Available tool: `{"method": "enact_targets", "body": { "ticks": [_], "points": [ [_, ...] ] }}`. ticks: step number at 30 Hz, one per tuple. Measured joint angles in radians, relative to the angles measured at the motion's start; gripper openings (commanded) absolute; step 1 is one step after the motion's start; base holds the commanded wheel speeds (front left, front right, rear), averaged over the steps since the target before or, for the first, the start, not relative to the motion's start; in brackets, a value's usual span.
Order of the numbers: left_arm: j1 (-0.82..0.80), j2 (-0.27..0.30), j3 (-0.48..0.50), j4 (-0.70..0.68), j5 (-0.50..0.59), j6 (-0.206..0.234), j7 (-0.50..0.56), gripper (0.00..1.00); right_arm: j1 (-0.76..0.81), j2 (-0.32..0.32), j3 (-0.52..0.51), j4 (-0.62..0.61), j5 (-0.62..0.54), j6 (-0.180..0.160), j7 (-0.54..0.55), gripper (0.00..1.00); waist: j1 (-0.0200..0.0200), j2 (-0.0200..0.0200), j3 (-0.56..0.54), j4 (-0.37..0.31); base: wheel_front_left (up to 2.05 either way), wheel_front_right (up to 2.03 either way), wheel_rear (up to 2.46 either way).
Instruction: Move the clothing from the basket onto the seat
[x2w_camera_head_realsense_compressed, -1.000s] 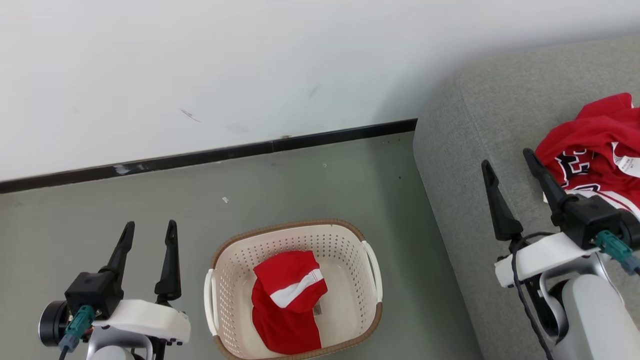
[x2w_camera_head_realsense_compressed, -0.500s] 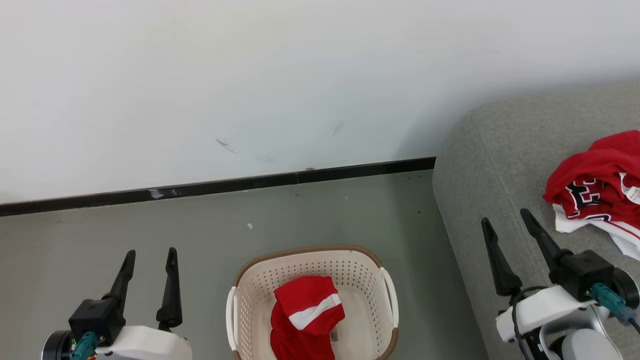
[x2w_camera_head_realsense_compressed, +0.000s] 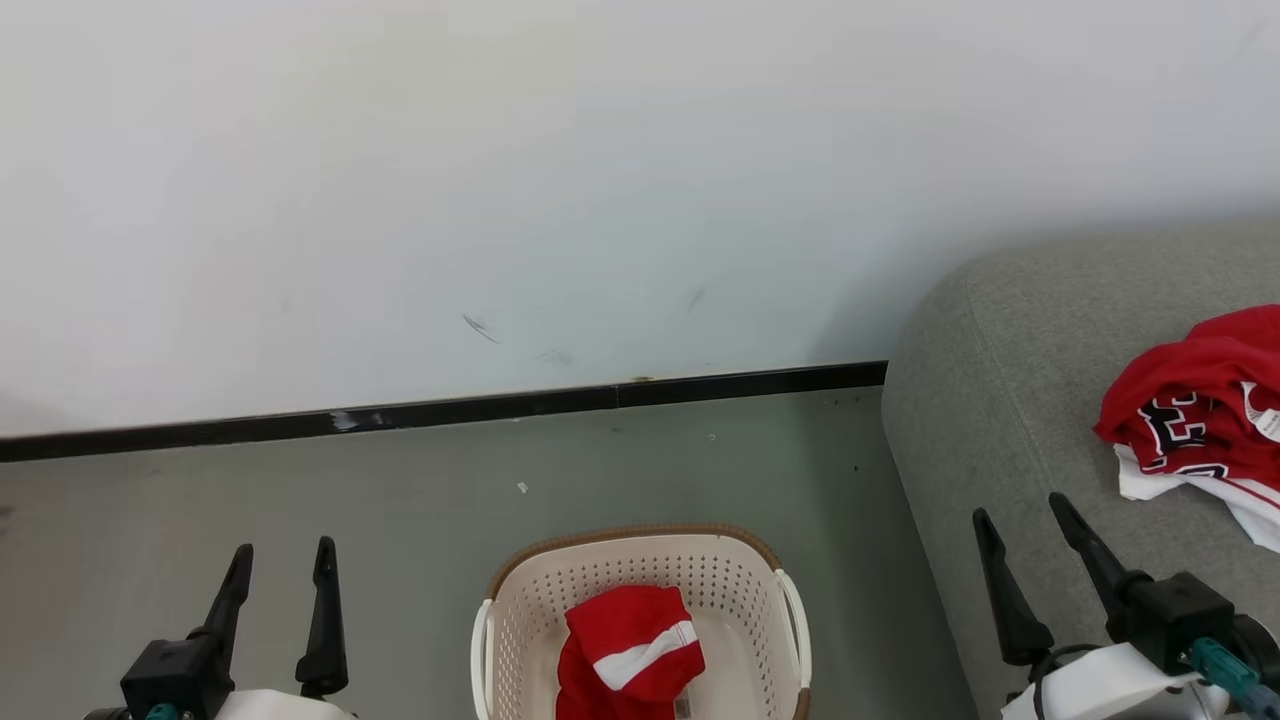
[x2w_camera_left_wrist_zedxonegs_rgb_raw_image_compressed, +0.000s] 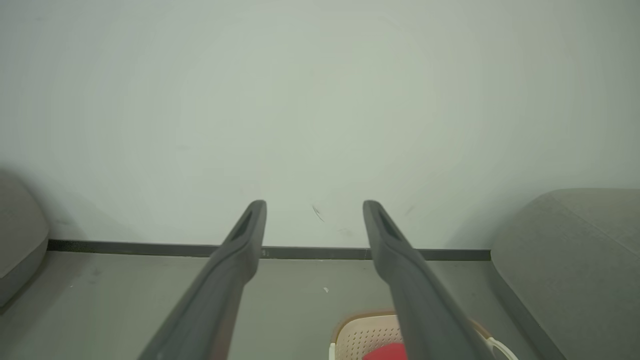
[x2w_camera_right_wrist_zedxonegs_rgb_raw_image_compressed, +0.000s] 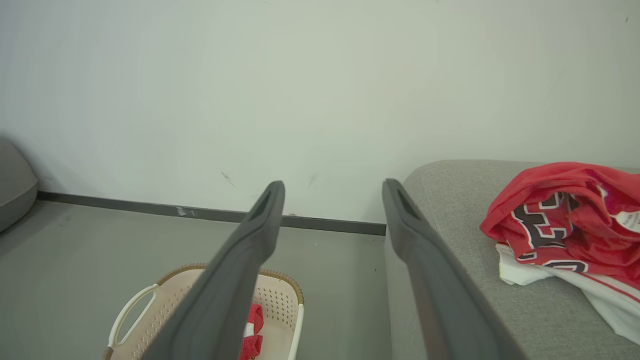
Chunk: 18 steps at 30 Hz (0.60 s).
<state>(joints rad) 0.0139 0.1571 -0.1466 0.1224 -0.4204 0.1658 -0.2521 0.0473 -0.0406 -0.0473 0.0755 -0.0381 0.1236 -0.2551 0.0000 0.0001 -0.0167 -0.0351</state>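
In the head view, the left gripper (x2w_camera_head_realsense_compressed: 283, 555) points up with its jaws spread wide and nothing between them. The cream basket (x2w_camera_head_realsense_compressed: 640, 533) stands on the grey floor (x2w_camera_head_realsense_compressed: 400, 520) to the right of these jaws, well clear of them. A folded red garment (x2w_camera_head_realsense_compressed: 630, 650) with a white stripe lies inside it. The right gripper (x2w_camera_head_realsense_compressed: 1018, 512) is also parted wide and empty, over the front part of the grey sofa (x2w_camera_head_realsense_compressed: 1000, 400). A crumpled red jersey (x2w_camera_head_realsense_compressed: 1195, 415) with black-and-white lettering lies on the sofa up and to the right of these jaws, apart from them. A black skirting board (x2w_camera_head_realsense_compressed: 450, 408) runs under the white wall (x2w_camera_head_realsense_compressed: 600, 180) beyond both sets of fingertips.

In the left wrist view, the left gripper (x2w_camera_left_wrist_zedxonegs_rgb_raw_image_compressed: 314, 204) shows two dark fingers standing far apart with only wall and floor between them. The basket (x2w_camera_left_wrist_zedxonegs_rgb_raw_image_compressed: 360, 332) sits below, partly behind the right-hand finger, with a bit of red cloth in it. The sofa (x2w_camera_left_wrist_zedxonegs_rgb_raw_image_compressed: 575, 250) lies off to the right.

In the right wrist view, the right gripper (x2w_camera_right_wrist_zedxonegs_rgb_raw_image_compressed: 334, 184) gapes wide and holds nothing. The basket (x2w_camera_right_wrist_zedxonegs_rgb_raw_image_compressed: 282, 280) lies low behind the left-hand finger, with red fabric (x2w_camera_right_wrist_zedxonegs_rgb_raw_image_compressed: 252, 325) inside. The jersey (x2w_camera_right_wrist_zedxonegs_rgb_raw_image_compressed: 565, 215) rests on the sofa (x2w_camera_right_wrist_zedxonegs_rgb_raw_image_compressed: 540, 310), right of the right-hand finger.
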Motion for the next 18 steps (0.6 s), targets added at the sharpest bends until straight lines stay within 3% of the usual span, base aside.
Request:
{"method": "enact_targets", "body": {
  "ticks": [18],
  "points": [
    [0.019, 0.000, 0.021, -0.019, 0.019, -0.003, 0.000, 1.00, 0.051, 0.001, 0.025, -0.044, 0.061, 0.000, 0.000, 1.00, 0.0000, 0.0000, 0.004, -0.004, 0.00, 0.00, 0.00]
  ]
}}
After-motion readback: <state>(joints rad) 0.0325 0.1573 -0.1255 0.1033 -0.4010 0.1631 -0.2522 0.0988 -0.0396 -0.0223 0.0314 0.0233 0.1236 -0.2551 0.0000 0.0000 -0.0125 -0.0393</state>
